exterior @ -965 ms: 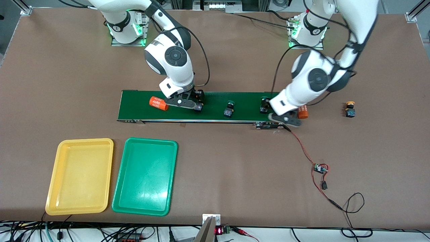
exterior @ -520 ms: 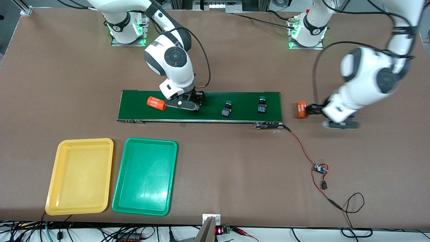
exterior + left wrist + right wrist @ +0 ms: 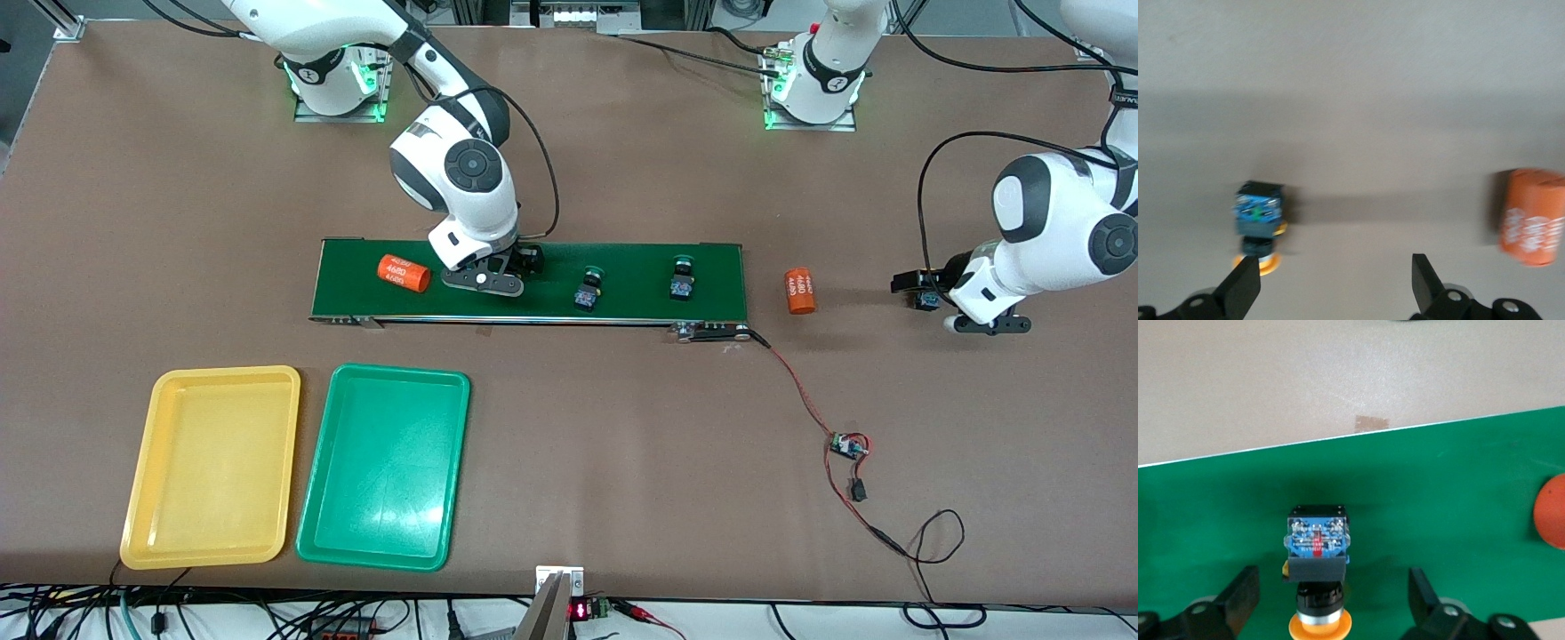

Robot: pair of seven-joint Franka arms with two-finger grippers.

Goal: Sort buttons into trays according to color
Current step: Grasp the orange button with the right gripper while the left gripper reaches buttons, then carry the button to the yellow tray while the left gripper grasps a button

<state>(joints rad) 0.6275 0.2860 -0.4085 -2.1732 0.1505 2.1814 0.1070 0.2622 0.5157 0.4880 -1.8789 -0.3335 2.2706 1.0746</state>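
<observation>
belt cylinder (image 3: 404, 273): "4680" | table cylinder (image 3: 801, 291): "4680"

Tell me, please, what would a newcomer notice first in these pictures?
First, the long dark-green conveyor belt mid-table, carrying two green-capped push buttons and an orange printed cylinder. The right gripper hangs open around a yellow-capped button on the belt. At the left arm's end, the left gripper is open beside another yellow-capped button on the bare table.
</observation>
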